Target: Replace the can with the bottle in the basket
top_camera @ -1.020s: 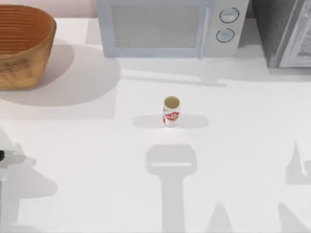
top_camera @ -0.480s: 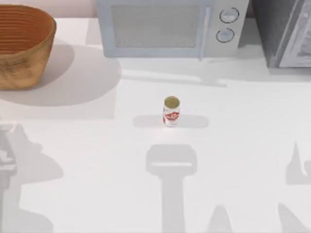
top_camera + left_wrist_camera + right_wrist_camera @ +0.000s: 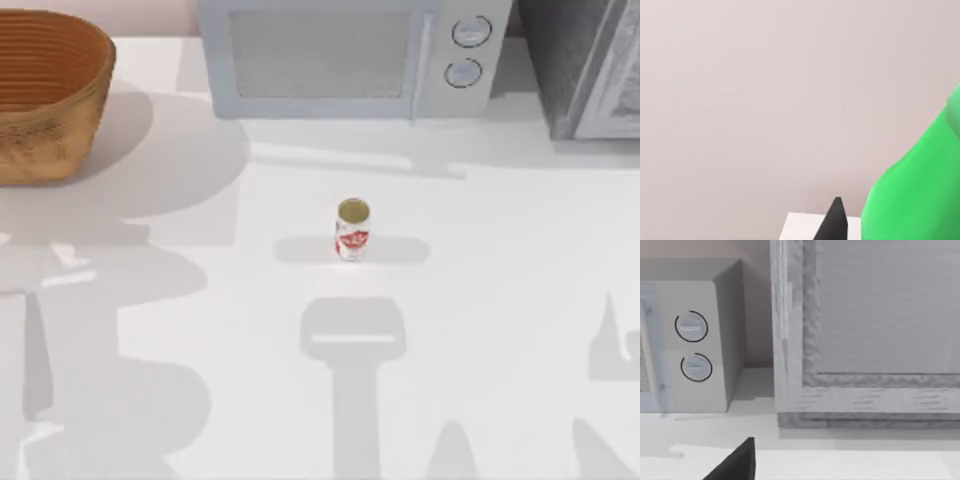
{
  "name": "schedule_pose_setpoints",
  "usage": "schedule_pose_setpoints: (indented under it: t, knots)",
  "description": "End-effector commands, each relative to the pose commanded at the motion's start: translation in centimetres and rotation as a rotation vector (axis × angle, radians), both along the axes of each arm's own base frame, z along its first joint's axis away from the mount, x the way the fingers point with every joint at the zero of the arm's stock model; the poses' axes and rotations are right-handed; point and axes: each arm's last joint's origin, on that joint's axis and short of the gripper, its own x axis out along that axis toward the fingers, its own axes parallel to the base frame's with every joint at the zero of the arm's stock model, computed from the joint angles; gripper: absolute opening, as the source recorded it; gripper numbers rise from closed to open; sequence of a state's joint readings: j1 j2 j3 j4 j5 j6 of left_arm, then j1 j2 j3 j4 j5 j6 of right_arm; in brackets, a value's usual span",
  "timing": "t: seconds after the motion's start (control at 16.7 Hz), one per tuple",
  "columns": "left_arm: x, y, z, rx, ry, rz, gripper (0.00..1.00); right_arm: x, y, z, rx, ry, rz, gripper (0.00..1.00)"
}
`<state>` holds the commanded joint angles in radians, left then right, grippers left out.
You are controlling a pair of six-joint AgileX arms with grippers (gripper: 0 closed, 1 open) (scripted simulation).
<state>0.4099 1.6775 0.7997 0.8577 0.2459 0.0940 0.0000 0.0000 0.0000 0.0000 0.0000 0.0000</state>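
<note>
White table (image 3: 500, 300) — can (image 3: 352, 231) upright mid-table | basket (image 3: 45, 95) far-left corner

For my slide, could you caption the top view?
Can upright mid-table, basket far left, microwave behind.

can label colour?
Red and white on a silver can, with a dull gold top; clearest in the top view.

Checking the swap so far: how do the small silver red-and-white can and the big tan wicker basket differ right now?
The small silver can is far smaller than the wide woven basket. The can has a closed dull-gold top; the basket is open, showing its ribbed orange inside. The can stands mid-table; the basket sits at the table's far left. Both are upright on the white table.
</note>
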Motion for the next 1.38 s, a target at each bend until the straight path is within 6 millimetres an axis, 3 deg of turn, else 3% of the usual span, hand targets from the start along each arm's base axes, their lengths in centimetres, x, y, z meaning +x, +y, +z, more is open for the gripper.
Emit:
schedule_pose_setpoints:
  t: [0.3,0.48,0.66,0.96,1.08,1.26,1.38]
  knots:
    - [3.3,-3.8,4.9,-0.073,0.146,-0.099,0.0,0.0,0.0,0.0,0.0,0.0,0.0,1.0]
    - [4.0,-6.2,8.0,-0.083,0.173,-0.157,0.0,0.0,0.0,0.0,0.0,0.0,0.0,1.0]
    - [4.2,-7.4,9.6,-0.082,0.176,-0.189,0.0,0.0,0.0,0.0,0.0,0.0,0.0,1.0]
    - [4.3,-7.3,9.4,-0.082,0.179,-0.184,0.0,0.0,0.0,0.0,0.0,0.0,0.0,1.0]
    - [5.3,-7.3,9.1,-0.078,0.164,-0.185,0.0,0.0,0.0,0.0,0.0,0.0,0.0,1.0]
    - [7.8,-7.3,6.2,-0.087,0.194,-0.187,0.0,0.0,0.0,0.0,0.0,0.0,0.0,1.0]
    - [8.9,-7.5,5.4,-0.083,0.182,-0.19,0.0,0.0,0.0,0.0,0.0,0.0,0.0,1.0]
